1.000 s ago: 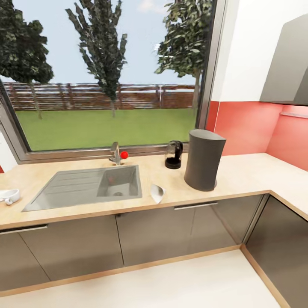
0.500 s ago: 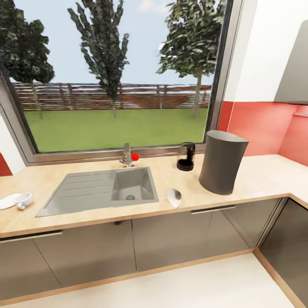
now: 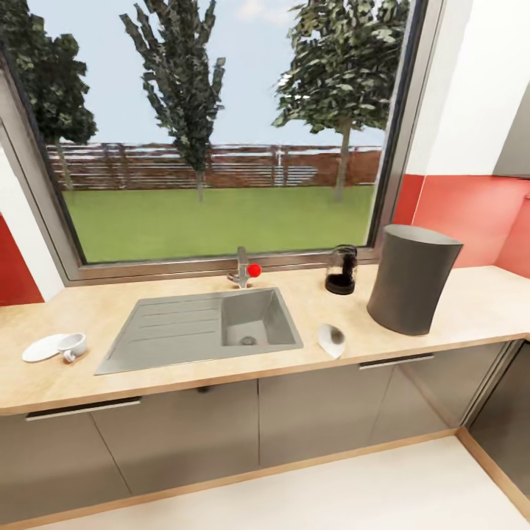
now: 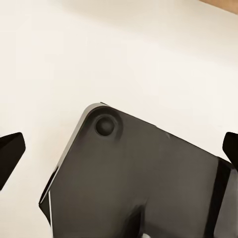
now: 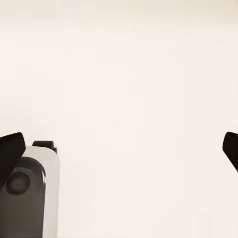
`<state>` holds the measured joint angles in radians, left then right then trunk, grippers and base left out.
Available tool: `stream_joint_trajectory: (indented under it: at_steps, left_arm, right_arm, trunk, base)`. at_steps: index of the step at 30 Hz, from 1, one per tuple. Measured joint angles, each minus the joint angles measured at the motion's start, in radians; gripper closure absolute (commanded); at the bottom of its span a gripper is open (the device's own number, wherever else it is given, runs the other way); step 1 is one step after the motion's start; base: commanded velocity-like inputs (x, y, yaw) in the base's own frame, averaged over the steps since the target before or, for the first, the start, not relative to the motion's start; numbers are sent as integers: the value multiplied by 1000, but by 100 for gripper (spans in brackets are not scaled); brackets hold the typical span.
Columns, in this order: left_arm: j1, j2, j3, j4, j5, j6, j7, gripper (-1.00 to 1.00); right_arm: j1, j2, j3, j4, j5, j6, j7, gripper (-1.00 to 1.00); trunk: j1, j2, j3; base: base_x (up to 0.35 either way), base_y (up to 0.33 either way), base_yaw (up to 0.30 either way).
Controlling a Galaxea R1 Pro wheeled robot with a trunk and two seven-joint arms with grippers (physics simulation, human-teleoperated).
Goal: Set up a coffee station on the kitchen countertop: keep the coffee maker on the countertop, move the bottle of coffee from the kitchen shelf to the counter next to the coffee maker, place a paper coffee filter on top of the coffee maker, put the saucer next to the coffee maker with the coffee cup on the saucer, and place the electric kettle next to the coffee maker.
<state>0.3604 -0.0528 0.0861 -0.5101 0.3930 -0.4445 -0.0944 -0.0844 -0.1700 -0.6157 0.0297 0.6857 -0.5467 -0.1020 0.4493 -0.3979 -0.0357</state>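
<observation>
Both claws are sitting spread wide and empty; I'm only seeing cropped fingertips (image 4: 11,148) (image 5: 11,148) and dark parts of my own body over pale floor. Coffee maker (image 3: 412,280) is standing on countertop (image 3: 471,309), kettle (image 3: 341,269) beside it, cup (image 3: 72,344) touching saucer (image 3: 43,347) far left.

I see tall charcoal-grey coffee maker (image 3: 412,278) upright on beige wood-grain countertop (image 3: 471,309) | glass black-based kettle (image 3: 341,269) just beside it | white cup (image 3: 73,345) touching white saucer (image 3: 43,347), far left

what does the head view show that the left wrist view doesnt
Head view: the kitchen countertop with its sink, the coffee maker, the electric kettle beside it, a white paper filter near the counter's front edge, and the coffee cup touching the saucer at far left.

Left wrist view: the left gripper open over a dark robot part.

Shared: pale floor.
</observation>
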Motion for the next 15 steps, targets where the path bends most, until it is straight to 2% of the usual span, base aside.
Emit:
stream_joint_trajectory:
  at_steps: [15]
  left_arm:
    - [0, 0, 0, 0, 3, 0, 0, -100]
  right_arm:
    - [0, 0, 0, 0, 0, 1, 0, -100]
  trunk:
    - [0, 0, 0]
  base:
    - [0, 341, 0]
